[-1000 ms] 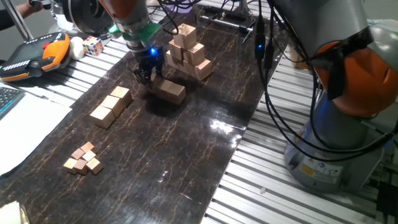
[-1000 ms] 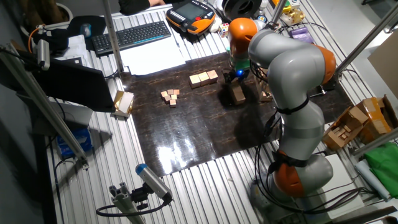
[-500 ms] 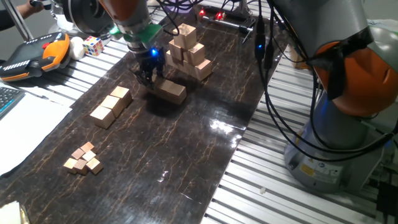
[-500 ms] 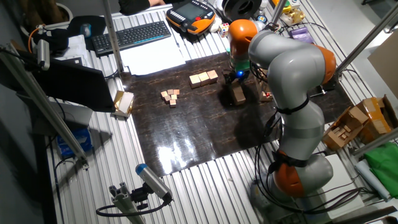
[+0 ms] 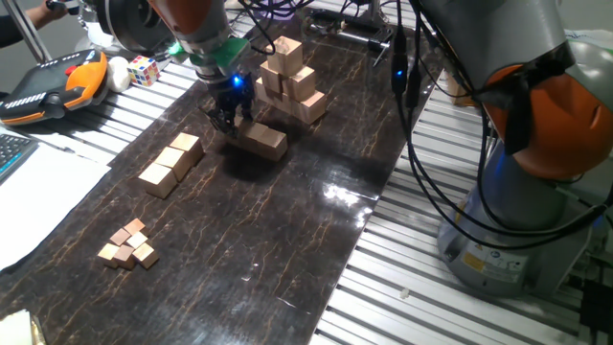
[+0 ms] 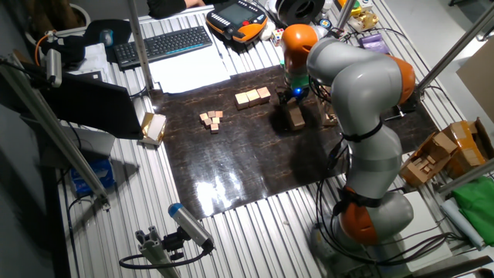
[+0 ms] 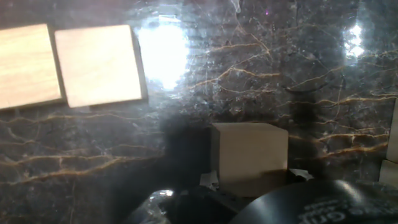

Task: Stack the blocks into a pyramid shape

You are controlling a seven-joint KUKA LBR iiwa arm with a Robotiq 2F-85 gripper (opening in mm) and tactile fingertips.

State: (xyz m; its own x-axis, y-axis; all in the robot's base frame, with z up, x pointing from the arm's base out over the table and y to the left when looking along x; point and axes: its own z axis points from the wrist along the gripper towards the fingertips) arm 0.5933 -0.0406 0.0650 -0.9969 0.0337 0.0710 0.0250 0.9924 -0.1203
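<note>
My gripper (image 5: 230, 123) (image 6: 293, 104) hangs low over the dark table, just left of two tan blocks (image 5: 263, 141) lying side by side. The hand view shows one tan block (image 7: 249, 155) sitting between my fingertips (image 7: 208, 180), which stand open at its two sides; my gripper (image 7: 252, 177) looks open around it. Its lower part is hidden by the hand. A row of three more blocks (image 5: 170, 163) (image 6: 253, 96) lies further left, and two of them (image 7: 99, 65) show in the hand view. A stepped pile of these blocks shows.
A taller stack of bigger cubes (image 5: 290, 77) stands right behind my gripper. Several tiny cubes (image 5: 127, 244) (image 6: 211, 119) lie near the table's front left. An orange pendant (image 5: 43, 86), a puzzle cube (image 5: 144, 69) and a keyboard (image 6: 162, 45) lie off the mat. The arm's base (image 5: 517, 192) is at right.
</note>
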